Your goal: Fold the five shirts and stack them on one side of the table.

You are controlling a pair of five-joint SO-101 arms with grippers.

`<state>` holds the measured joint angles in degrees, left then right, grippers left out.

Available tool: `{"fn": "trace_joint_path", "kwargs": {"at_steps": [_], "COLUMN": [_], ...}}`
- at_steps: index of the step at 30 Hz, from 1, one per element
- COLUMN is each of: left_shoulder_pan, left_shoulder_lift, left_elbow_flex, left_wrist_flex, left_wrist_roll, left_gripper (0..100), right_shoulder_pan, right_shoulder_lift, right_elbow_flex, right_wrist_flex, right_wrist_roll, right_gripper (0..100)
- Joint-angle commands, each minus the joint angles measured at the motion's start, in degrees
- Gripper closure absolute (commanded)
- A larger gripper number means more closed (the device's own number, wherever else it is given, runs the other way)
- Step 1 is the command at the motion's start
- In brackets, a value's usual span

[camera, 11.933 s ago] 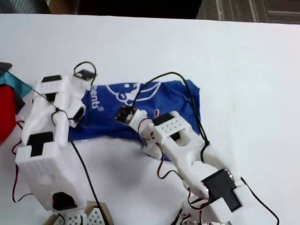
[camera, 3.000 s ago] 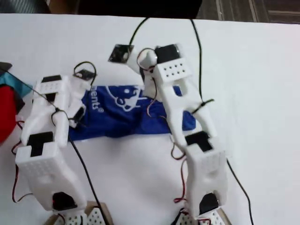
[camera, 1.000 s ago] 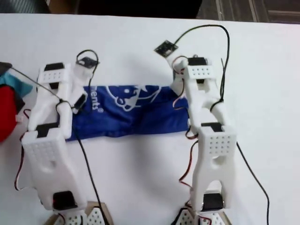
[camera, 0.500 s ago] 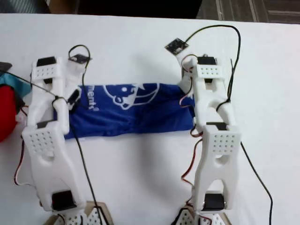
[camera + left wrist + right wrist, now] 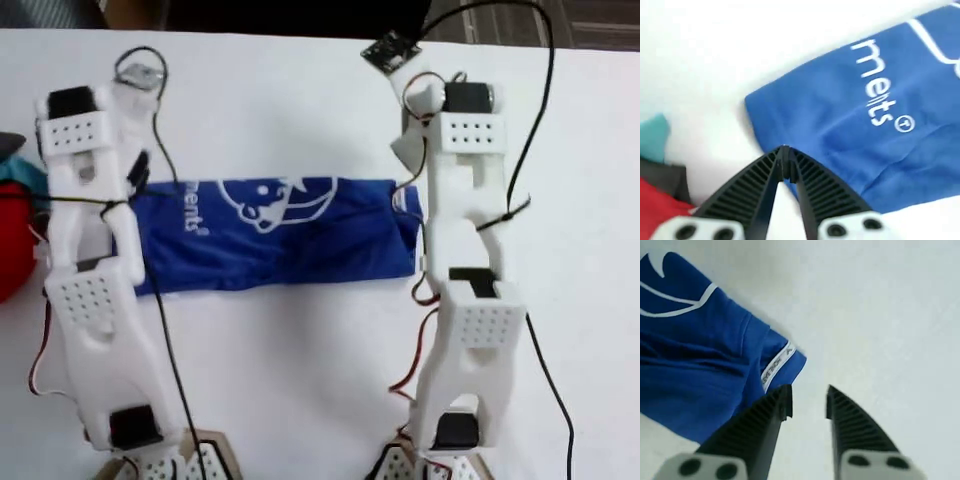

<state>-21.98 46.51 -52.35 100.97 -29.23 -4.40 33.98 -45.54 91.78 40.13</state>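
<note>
The white counter (image 5: 300, 90) carries one blue shirt (image 5: 270, 235), which lies as a long narrow band between the two arms. Twelve seconds ago it was broader and bunched under the right arm (image 5: 470, 320). That arm has since swung off the shirt's middle to its right end. In the last second both arms have stretched further out from their bases, while the band itself has hardly shifted. The left arm (image 5: 90, 300) stands over the shirt's left end, beside a red and teal pile of clothes (image 5: 12, 240) at the counter's edge.

The left jaws are closed tip to tip, right over the shirt's near corner. Whether any cloth is pinched between them, I cannot tell. The right jaws stand apart with nothing between them, above bare counter just beside the collar label (image 5: 776, 364).

The lengthwise fold looks done. The likely next step is to bring one end over the other, and the right jaws first need a hold on the collar end.
</note>
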Motion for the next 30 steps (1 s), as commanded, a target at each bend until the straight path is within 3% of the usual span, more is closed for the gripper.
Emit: {"fn": "trace_joint_path", "kwargs": {"at_steps": [1, 4, 15, 21, 30], "left_shoulder_pan": [-2.9, -5.0, -6.8, -9.0, -6.0], "left_shoulder_lift": [-0.4, -0.1, 0.5, 8.2, 11.9], "left_elbow_flex": [1.6, 6.4, 8.6, 8.0, 6.1], "left_wrist_flex": [1.3, 0.2, -1.6, -2.2, -0.2], "left_wrist_roll": [1.7, 2.2, 3.2, 3.2, 2.7], "left_gripper": [88, 83, 83, 83, 86], "right_shoulder_pan": [0.7, 1.2, 0.2, 0.5, 0.2], "right_shoulder_lift": [-6.5, -8.9, -11.1, -11.2, -11.2], "right_elbow_flex": [-2.2, -2.2, -2.1, -2.1, -2.1], "right_wrist_flex": [5.0, 5.3, 5.8, 5.9, 5.9], "right_wrist_roll": [-0.4, -0.4, -0.4, -0.4, -0.4], "right_gripper": [77.3, 80.8, 82.8, 82.8, 82.8]}}
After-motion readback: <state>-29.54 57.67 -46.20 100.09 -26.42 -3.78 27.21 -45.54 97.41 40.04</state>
